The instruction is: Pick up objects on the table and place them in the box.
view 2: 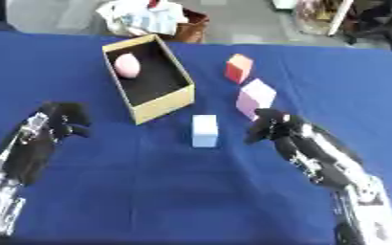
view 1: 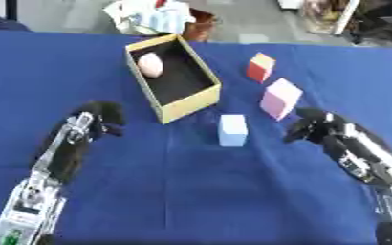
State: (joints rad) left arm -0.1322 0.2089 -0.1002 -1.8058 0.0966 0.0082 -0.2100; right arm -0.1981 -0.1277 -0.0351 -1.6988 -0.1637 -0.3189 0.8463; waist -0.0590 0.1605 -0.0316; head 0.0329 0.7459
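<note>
Left eye view.
- Box [view 1: 201, 98], one: open-topped, yellow-walled, dark inside, set askew at the far centre of the blue table [view 1: 191, 191]. Its open mouth faces up, so items can be dropped in from above.
- Pink egg-shaped object [view 1: 150, 65], one: lies inside the box at its far end; judged already delivered.
- Blocks on the cloth, three, all right of the box and apart from one another: red-and-orange block [view 1: 260, 67], farthest; pink block [view 1: 280, 98], in the middle; pale blue block [view 1: 232, 129], nearest, just off the box's near corner. None is held; all three are judged yet to be placed.
- Left hand [view 1: 101, 119], one: near left, beside the box's near-left side, touching nothing. Fingers look curled inward on nothing.
- Right hand [view 1: 312, 125], one: near right, just near of the pink block and right of the pale blue block, holding nothing. Whether its fingers are spread or closed, cannot tell. Judged best placed for either of those two blocks.

Right eye view.
- Same count: one box, one egg-shaped object inside it, three loose blocks, two hands.
- A gap of cloth shows between right hand and pale blue block; contact with the pink block cannot be told.
- Clutter beyond the table's far edge: not itemised.
</note>
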